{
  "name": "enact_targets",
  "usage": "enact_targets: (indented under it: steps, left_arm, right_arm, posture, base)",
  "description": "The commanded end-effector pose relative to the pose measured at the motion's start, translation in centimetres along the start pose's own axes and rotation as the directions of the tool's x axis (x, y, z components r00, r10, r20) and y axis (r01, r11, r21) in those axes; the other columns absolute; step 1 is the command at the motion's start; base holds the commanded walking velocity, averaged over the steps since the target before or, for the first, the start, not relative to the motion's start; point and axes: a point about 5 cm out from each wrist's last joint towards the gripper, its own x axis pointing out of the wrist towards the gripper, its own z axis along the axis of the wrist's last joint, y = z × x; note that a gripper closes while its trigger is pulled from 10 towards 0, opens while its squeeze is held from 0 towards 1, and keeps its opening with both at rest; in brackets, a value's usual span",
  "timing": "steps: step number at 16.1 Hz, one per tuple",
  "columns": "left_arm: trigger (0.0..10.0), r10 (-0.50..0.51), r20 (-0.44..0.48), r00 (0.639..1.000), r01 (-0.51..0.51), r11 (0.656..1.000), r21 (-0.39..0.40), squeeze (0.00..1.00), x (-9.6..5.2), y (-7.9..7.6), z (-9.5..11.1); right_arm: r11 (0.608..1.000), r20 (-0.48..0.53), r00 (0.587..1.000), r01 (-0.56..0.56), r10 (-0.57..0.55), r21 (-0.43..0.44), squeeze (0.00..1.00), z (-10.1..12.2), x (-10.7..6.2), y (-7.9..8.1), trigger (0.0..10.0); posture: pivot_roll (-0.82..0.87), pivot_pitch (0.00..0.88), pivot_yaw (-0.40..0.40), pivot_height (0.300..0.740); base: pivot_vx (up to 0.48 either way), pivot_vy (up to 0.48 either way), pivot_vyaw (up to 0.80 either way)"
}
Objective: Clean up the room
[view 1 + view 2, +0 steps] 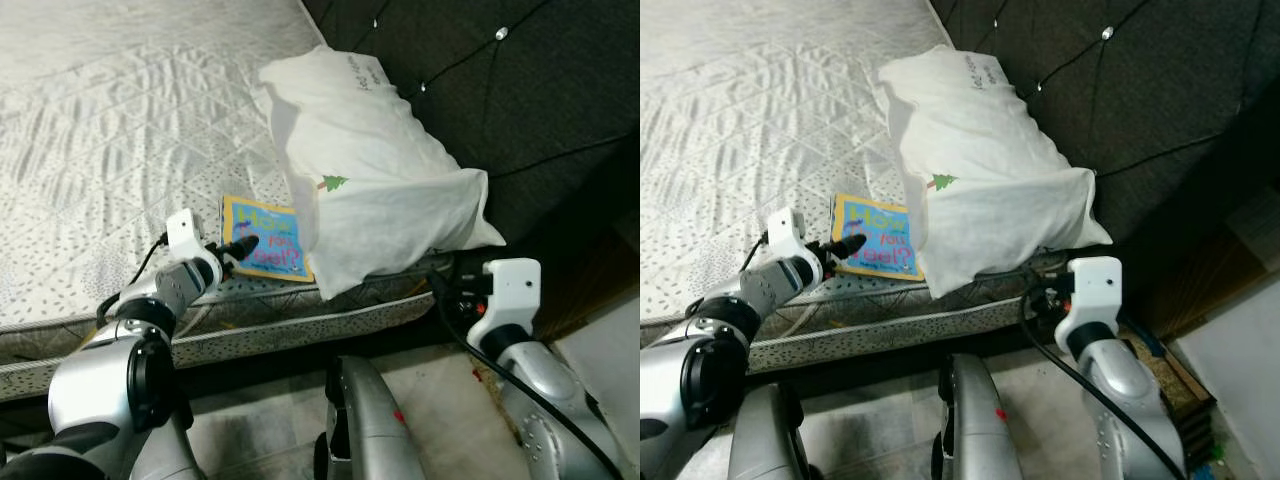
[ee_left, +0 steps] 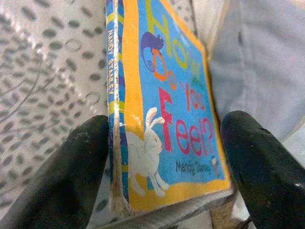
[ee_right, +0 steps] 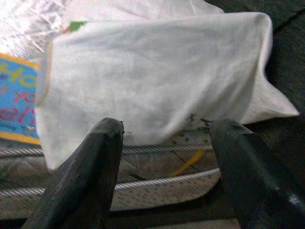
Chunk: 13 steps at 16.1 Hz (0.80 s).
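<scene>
A blue and yellow picture book lies flat on the mattress near its front edge, right beside a white pillow. My left gripper reaches onto the book's near corner. In the left wrist view its black fingers stand open on either side of the book, one by the spine, one past the far edge. My right gripper hovers open below the pillow, facing the mattress side, with nothing between its fingers.
A dark tufted headboard rises behind the pillow on the right. The mattress edge runs across in front of me, with light floor below. A wooden piece of furniture stands low at the right.
</scene>
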Motion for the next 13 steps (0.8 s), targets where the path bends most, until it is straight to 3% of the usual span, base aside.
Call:
enact_targets:
  steps: [1, 9, 10, 11, 12, 13]
  left_arm:
    - [10.0, 0.014, -0.027, 1.0, -0.013, 1.0, 0.019, 1.0, 0.1, 0.1, -0.6]
    - [10.0, 0.126, 0.021, 0.992, -0.127, 0.99, 0.053, 1.0, -1.5, 3.4, 1.0]
    - [10.0, 0.165, 0.127, 0.978, -0.173, 0.983, 0.054, 1.0, -2.1, 4.3, 2.2]
    - [10.0, 0.153, 0.233, 0.96, -0.147, 0.988, -0.042, 1.0, -2.6, 4.6, 3.2]
    - [10.0, 0.139, 0.268, 0.953, -0.118, 0.989, -0.093, 1.0, -2.7, 4.6, 3.5]
    - [10.0, 0.118, 0.319, 0.94, -0.088, 0.99, -0.108, 0.03, -3.1, 4.7, 3.4]
  right_arm:
    - [1.0, -0.002, 1.0, 0.02, -0.02, -0.011, 0.0, -0.1, 0.1, -0.3, 10.0]
    - [0.999, 0.034, 0.999, -0.006, 0.004, 0.045, 0.0, -0.6, 2.4, 1.3, 10.0]
    - [0.999, 0.049, 0.999, -0.008, 0.006, 0.053, 0.0, -0.6, 3.0, 1.5, 10.0]
    - [0.998, 0.06, 0.998, -0.013, 0.009, 0.06, 0.0, -0.6, 3.5, 1.7, 10.0]
    - [0.998, 0.062, 0.998, -0.014, 0.01, 0.062, 0.0, -0.6, 3.7, 1.8, 10.0]
    - [0.998, 0.07, 0.997, -0.018, 0.014, 0.065, 0.0, -0.6, 4.1, 2.0, 10.0]
  posture:
    - [-0.18, 0.042, -0.125, 0.543]
    - [-0.1, 0.0, -0.072, 0.543]
    - [-0.08, 0.0, -0.063, 0.543]
    - [-0.06, 0.0, -0.055, 0.543]
    - [-0.06, 0.0, -0.055, 0.543]
    - [-0.05, 0.0, -0.046, 0.543]
  base:
    - [0.0, 0.0, 0.0]
    - [0.0, 0.0, 0.0]
    - [0.0, 0.0, 0.0]
    - [0.0, 0.0, 0.0]
    - [0.0, 0.0, 0.0]
    - [0.0, 0.0, 0.0]
